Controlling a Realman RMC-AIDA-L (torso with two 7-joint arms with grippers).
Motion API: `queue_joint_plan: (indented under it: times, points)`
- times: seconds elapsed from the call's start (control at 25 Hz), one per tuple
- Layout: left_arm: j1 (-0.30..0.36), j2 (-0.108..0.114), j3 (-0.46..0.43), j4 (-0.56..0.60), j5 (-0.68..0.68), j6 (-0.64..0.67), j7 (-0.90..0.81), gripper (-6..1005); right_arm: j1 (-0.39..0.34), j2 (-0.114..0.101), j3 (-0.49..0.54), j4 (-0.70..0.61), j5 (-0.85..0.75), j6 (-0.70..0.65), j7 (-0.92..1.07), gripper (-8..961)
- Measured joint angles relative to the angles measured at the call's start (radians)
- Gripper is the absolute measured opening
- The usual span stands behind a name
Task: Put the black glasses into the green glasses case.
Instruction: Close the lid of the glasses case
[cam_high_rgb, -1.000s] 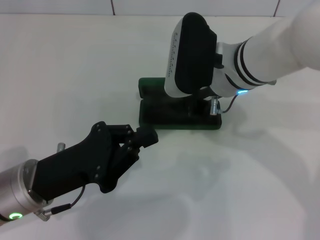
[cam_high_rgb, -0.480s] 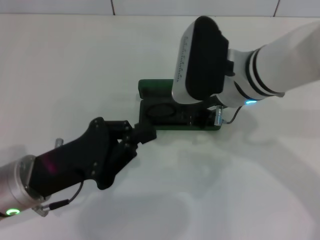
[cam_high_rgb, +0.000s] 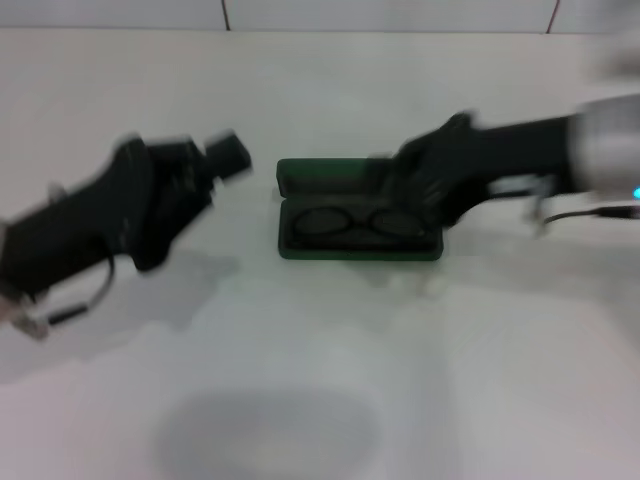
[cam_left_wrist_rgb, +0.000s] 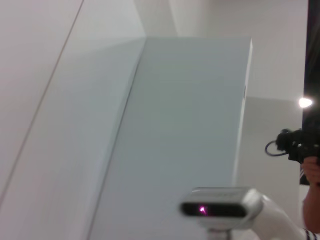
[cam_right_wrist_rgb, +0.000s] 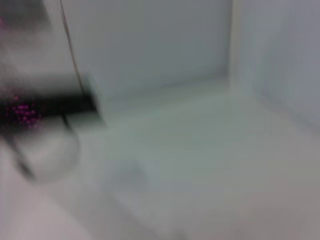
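The green glasses case (cam_high_rgb: 358, 251) lies open at the middle of the white table, its lid (cam_high_rgb: 326, 174) folded back on the far side. The black glasses (cam_high_rgb: 356, 222) rest inside the tray, lenses side by side. My right gripper (cam_high_rgb: 408, 186) hovers at the case's far right corner, beside the lid, with its arm reaching in from the right. My left gripper (cam_high_rgb: 231, 153) is raised to the left of the case, clear of it. Neither wrist view shows the case or the glasses.
The white table (cam_high_rgb: 330, 370) spreads out around the case, with a tiled wall behind it. The left wrist view looks across the room at a pale panel (cam_left_wrist_rgb: 180, 130) and the right arm's wrist camera.
Both arms pulled away from the case. The left gripper swung up and to the left. The right arm drew back to the right, uncovering the glasses lying in the open case.
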Motion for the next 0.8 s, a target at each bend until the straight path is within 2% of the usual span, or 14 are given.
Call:
queue_joint_plan:
  times: [0.12, 0.24, 0.28, 0.32, 0.36, 0.48, 0.64, 0.72, 0.8]
  points:
    - [-0.036, 0.035, -0.031, 0.013, 0.003, -0.018, -0.019, 28, -0.086, -0.004, 0.173, 0.059, 0.294, -0.138, -0.194, 113]
    - [-0.129, 0.085, -0.03, 0.016, 0.017, -0.074, -0.118, 30, -0.185, -0.007, 0.335, 0.126, 0.454, -0.291, -0.331, 113]
    - [-0.21, 0.113, -0.029, 0.017, 0.072, -0.128, -0.187, 37, -0.213, -0.006, 0.394, 0.157, 0.479, -0.346, -0.37, 113]
    - [-0.21, 0.113, -0.029, 0.017, 0.072, -0.128, -0.187, 45, -0.238, -0.005, 0.458, 0.195, 0.496, -0.397, -0.405, 113]
    - [-0.241, 0.12, -0.03, 0.019, 0.095, -0.156, -0.208, 52, -0.251, -0.007, 0.528, 0.258, 0.508, -0.451, -0.435, 113]
    - [-0.322, 0.133, -0.033, 0.038, 0.156, -0.292, -0.285, 72, -0.257, -0.012, 0.694, 0.425, 0.512, -0.572, -0.489, 114]
    - [-0.409, 0.136, -0.035, 0.09, 0.3, -0.483, -0.41, 92, -0.258, -0.014, 0.89, 0.625, 0.465, -0.663, -0.568, 114]
    - [-0.444, 0.124, -0.04, 0.12, 0.412, -0.571, -0.469, 102, -0.258, -0.014, 0.948, 0.685, 0.432, -0.673, -0.593, 114]
    - [-0.473, 0.1, -0.045, 0.137, 0.527, -0.675, -0.515, 112, -0.258, -0.015, 0.982, 0.734, 0.402, -0.673, -0.616, 114]
